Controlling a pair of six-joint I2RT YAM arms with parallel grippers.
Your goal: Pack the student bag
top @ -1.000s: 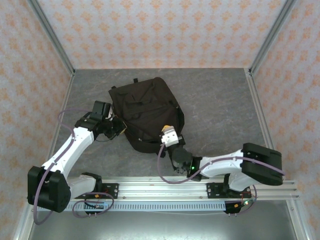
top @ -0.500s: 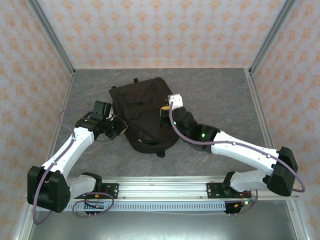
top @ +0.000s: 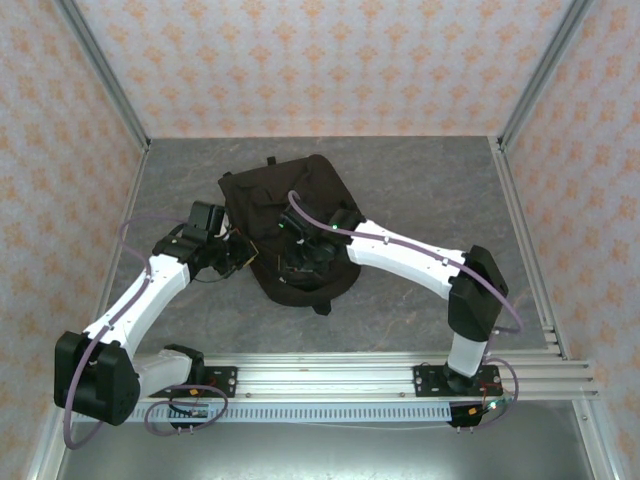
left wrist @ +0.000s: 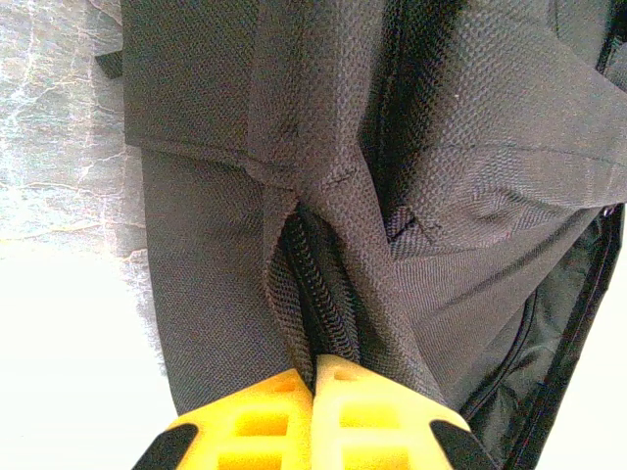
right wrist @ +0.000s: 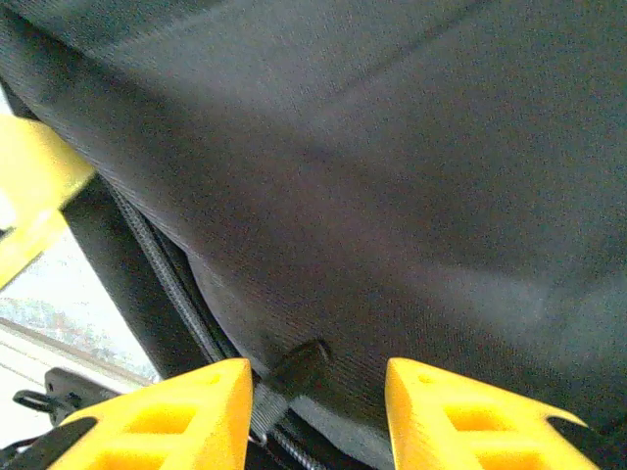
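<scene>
Where a fold of the bag (left wrist: 470,147) rises beside its zipper (left wrist: 328,328), the left gripper (left wrist: 313,406) is clenched on it, yellow fingers pressed together with the fabric ridge running in between them. The right gripper (right wrist: 318,377) stands parted, a small black tab (right wrist: 294,367) in the gap; whether the fingers touch the cloth I cannot tell. The left wrist view gives the weave and zipper teeth. The top view gives the whole bag lying flat mid-table (top: 430,190), the left arm (top: 150,290) reaching to its left edge, and the right arm (top: 410,260) bent across from the right, wrist over the bag's near half.
</scene>
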